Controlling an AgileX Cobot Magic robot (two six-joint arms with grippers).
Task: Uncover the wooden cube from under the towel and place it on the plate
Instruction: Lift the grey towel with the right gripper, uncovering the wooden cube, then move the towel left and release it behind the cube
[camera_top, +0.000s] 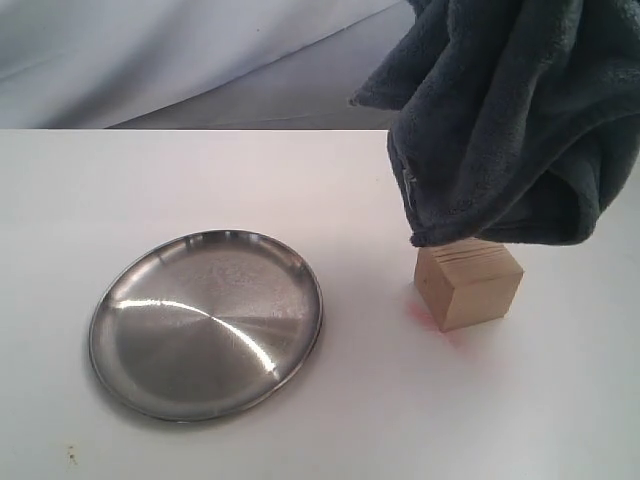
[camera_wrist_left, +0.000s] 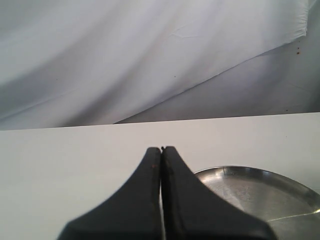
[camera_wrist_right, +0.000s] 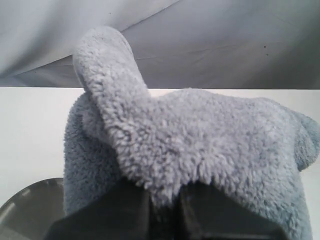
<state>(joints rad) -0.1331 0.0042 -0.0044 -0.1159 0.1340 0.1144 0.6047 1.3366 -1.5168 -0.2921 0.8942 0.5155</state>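
Lying nearest the exterior camera, one plate (camera_top: 205, 325) rests on the table (camera_top: 200, 180), left of centre. One wooden cube (camera_top: 470, 288) stands to its right, apart from the rim, corner forward, with no long axis to favour. Just over it hangs one towel (camera_top: 510, 120), pinched in the right gripper (camera_wrist_right: 165, 200). The left gripper (camera_wrist_left: 161, 150), clenched on nothing beside the plate, looks free to fetch the cube.

One plate (camera_top: 205, 325), one wooden cube (camera_top: 470, 287), one towel (camera_top: 510, 110).

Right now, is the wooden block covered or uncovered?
Uncovered: the towel hangs bunched above the wooden cube, whose top and two sides show.
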